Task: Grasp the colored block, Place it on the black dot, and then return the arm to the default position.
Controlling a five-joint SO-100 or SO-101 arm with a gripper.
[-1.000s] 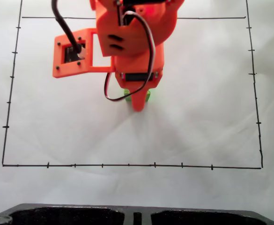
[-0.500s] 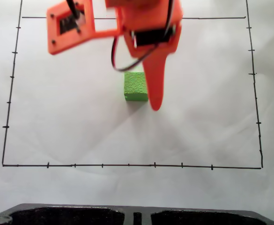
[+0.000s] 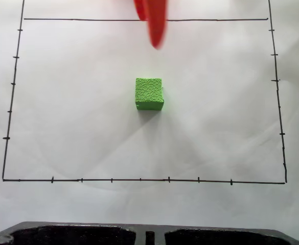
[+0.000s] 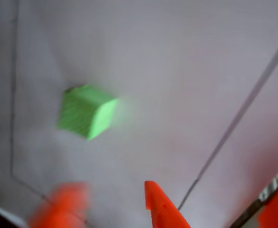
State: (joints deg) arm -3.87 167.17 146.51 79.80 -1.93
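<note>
One green block (image 3: 149,94) sits mid-frame on the white surface (image 3: 67,112) in the fixed view, hand (image 3: 156,30) at top edge. Wrist view: block upper left, hand (image 4: 105,209) released; blur suggests haste, risking overshoot.

Small bright green plastic cube (image 3: 149,93) with a crackle-patterned top; orange-red tapered plastic tool (image 3: 156,25); flat white paper-covered worktop (image 3: 77,102) ruled with thin black ticked border lines (image 3: 139,179)
</note>
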